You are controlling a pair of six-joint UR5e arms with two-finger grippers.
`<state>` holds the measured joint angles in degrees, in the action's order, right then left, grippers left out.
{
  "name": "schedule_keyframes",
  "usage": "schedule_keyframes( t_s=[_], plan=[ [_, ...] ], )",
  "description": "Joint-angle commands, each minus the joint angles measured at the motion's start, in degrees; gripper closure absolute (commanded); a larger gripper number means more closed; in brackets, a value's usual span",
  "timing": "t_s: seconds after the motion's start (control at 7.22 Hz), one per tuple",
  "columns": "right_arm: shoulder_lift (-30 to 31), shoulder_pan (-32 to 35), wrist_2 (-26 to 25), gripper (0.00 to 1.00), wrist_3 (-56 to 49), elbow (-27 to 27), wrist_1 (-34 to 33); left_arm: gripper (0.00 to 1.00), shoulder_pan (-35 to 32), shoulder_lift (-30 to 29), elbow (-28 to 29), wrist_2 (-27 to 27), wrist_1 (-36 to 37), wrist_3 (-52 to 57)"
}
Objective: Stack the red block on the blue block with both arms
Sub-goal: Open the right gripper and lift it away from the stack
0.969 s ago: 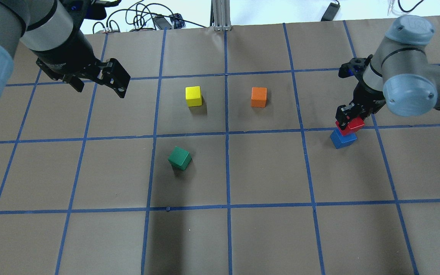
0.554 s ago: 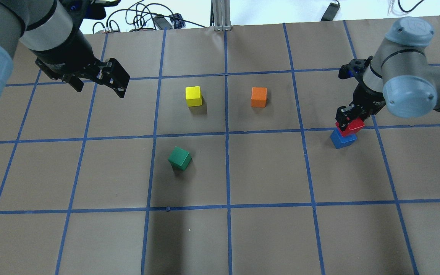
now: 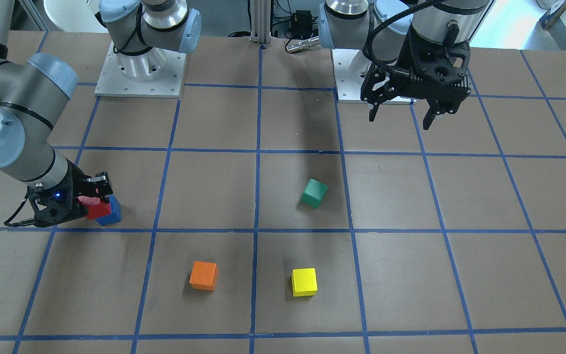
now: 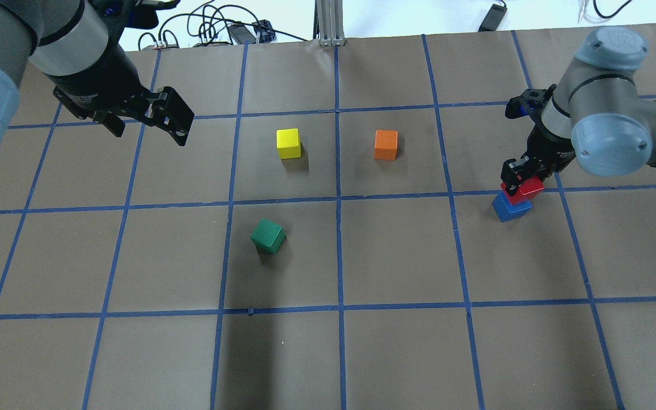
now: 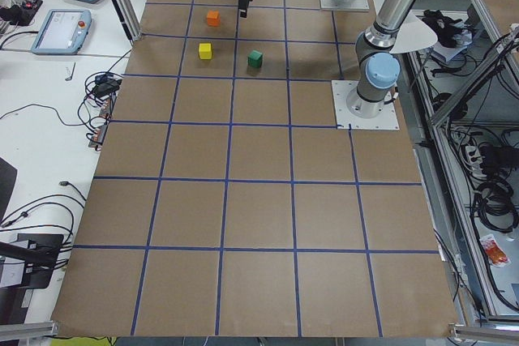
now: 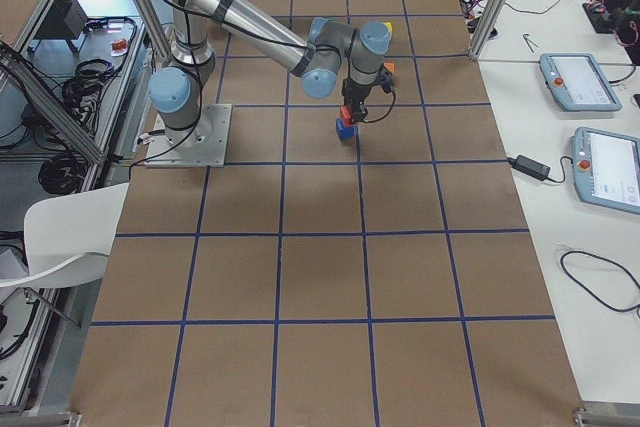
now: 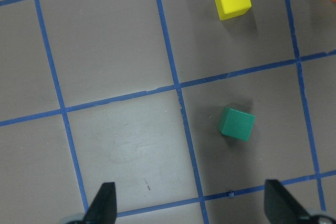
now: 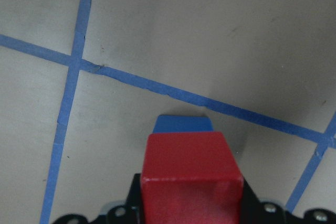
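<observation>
The red block (image 4: 526,188) is held in my right gripper (image 4: 520,177), whose jaws are shut on it. It sits directly over the blue block (image 4: 509,208), which rests on the table at the right. The gap between the two is very small and I cannot tell if they touch. In the right wrist view the red block (image 8: 191,171) covers most of the blue block (image 8: 184,124). The front view shows the red block (image 3: 97,210) against the blue block (image 3: 113,215). My left gripper (image 4: 148,132) is open and empty, hovering at the far left; its open fingers show in the front view (image 3: 400,122).
A yellow cube (image 4: 288,143) and an orange cube (image 4: 385,144) sit at the middle back. A green cube (image 4: 267,236) lies turned nearer the middle. The brown table (image 4: 396,353) has a blue tape grid. Cables lie beyond its far edge.
My right gripper has stayed still with the red block, which hides as much of the blue block as before. My left arm has not moved.
</observation>
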<state>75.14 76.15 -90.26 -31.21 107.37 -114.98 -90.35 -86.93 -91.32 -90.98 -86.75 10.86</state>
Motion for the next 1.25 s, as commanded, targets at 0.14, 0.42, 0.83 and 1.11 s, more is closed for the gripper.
schedule_keyframes(
  t_s=[0.14, 0.42, 0.83, 1.11],
  plan=[
    [-0.08, -0.66, 0.09, 0.94, 0.09, 0.03, 0.72, 0.0, 0.09, 0.0, -0.09, 0.01, 0.0, 0.04],
    [-0.08, -0.66, 0.09, 0.88, 0.27, 0.82, 0.47, 0.0, 0.0, 0.09, -0.09, 0.01, 0.0, 0.04],
    [-0.08, -0.66, 0.26, 0.33, 0.27, 1.79, -0.15, 0.0, 0.0, -0.08, -0.09, 0.01, 0.0, 0.04],
    [0.01, -0.66, 0.35, 0.0, 0.36, 1.71, -0.24, 0.0, 0.0, -0.08, -0.09, 0.1, 0.0, 0.04]
  ],
)
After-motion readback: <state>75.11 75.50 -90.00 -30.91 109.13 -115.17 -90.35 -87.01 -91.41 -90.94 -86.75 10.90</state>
